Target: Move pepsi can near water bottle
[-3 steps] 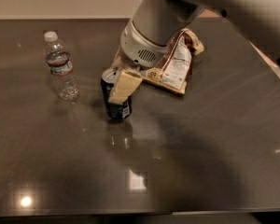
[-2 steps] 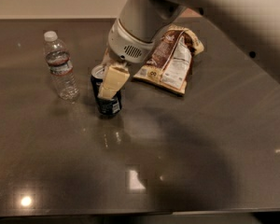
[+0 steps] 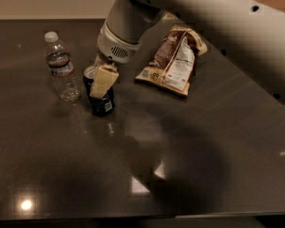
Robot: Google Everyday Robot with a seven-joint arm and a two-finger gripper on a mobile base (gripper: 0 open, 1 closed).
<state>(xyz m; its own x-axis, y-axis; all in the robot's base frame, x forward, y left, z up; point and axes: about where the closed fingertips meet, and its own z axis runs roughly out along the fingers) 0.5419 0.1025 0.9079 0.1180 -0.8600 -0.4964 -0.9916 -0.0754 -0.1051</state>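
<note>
The pepsi can (image 3: pixel 102 103) is a dark navy can with a silver top. It stands upright on the dark table (image 3: pixel 218 141), just right of the water bottle (image 3: pixel 61 69). The bottle is clear with a white cap and a thin label band, and stands upright at the left. A small gap separates can and bottle. My gripper (image 3: pixel 99 80) comes down from the upper right and is opening around the can. One cream finger pad (image 3: pixel 103 82) lies across the can's front; the other finger is hidden behind it.
A brown-and-white snack bag (image 3: pixel 173 63) lies flat to the right of the can, partly under my arm. My white arm crosses the top right of the view. The table's front edge runs along the bottom.
My gripper has carried the can to the left, from beside the snack bag to a spot close to the water bottle. The bottle and the bag have not moved.
</note>
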